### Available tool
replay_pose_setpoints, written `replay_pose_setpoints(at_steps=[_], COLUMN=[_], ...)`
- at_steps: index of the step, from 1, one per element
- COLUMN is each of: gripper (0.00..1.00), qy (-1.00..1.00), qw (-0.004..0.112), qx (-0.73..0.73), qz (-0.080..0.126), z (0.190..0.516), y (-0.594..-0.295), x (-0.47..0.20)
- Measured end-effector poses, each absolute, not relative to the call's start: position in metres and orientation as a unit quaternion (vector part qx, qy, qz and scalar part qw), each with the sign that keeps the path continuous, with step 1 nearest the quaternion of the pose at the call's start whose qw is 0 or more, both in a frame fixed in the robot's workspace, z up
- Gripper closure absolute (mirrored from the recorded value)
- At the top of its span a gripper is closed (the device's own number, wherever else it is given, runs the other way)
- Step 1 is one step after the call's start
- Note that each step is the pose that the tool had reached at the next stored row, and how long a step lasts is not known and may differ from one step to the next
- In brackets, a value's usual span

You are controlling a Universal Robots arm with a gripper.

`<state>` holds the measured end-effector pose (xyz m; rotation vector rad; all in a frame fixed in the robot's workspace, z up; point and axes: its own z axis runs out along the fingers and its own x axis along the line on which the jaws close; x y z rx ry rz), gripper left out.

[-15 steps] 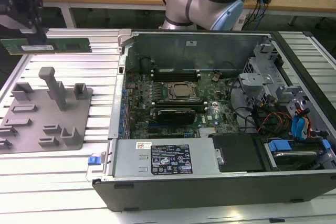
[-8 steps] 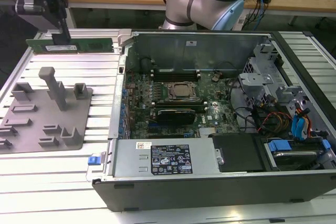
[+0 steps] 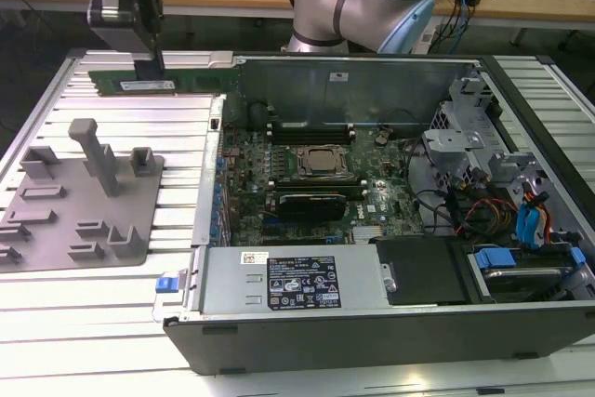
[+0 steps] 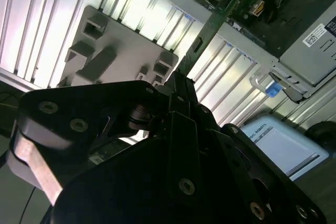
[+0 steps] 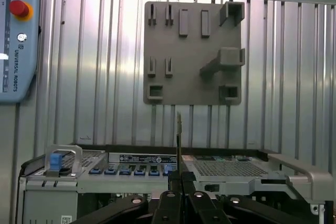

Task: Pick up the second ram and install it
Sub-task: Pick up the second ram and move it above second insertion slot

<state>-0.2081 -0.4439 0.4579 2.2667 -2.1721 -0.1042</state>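
The second ram (image 3: 191, 82) is a long, thin green stick, held level above the slatted table at the exterior view's back left, just outside the open computer case (image 3: 372, 313). My gripper (image 3: 149, 69) is shut on it from above, near its left half. Both wrist views show the ram edge-on (image 4: 207, 31) (image 5: 179, 137), sticking out from between the black fingers (image 4: 181, 95) (image 5: 181, 182). Inside the case lies the motherboard (image 3: 372, 197) with the silver processor (image 3: 323, 162) and dark memory slots (image 3: 311, 127) beside it.
A grey plastic tray with upright pegs (image 3: 88, 206) (image 5: 191, 87) (image 4: 123, 30) lies on the table left of the case. The case's metal walls (image 3: 353, 76), drive cage and cables (image 3: 483, 192) crowd the right. A pendant with a red button (image 5: 20, 8) lies on the table.
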Motion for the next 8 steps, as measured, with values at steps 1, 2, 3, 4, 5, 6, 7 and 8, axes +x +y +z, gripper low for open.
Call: replay_pose_setpoints(at_steps=[1, 2, 3, 4, 5, 6, 7, 8], gripper=[0.91, 0.91, 0.91, 0.91, 0.91, 0.91, 0.91, 0.91], qy=[-0.692, -0.692, -0.692, -0.691, -0.692, -0.692, -0.692, -0.692], qw=[0.0, 0.0, 0.0, 0.0, 0.0, 0.0, 0.0, 0.0], qx=[0.722, 0.722, 0.722, 0.722, 0.722, 0.722, 0.722, 0.722], qz=[-0.033, -0.033, -0.033, -0.033, -0.033, -0.033, -0.033, -0.033], z=[0.458, 0.458, 0.458, 0.458, 0.458, 0.458, 0.458, 0.458], y=[-0.444, -0.444, -0.444, -0.444, -0.444, -0.444, -0.444, -0.444], x=[-0.202, -0.198, -0.195, -0.191, -0.188, -0.183, -0.178, -0.175])
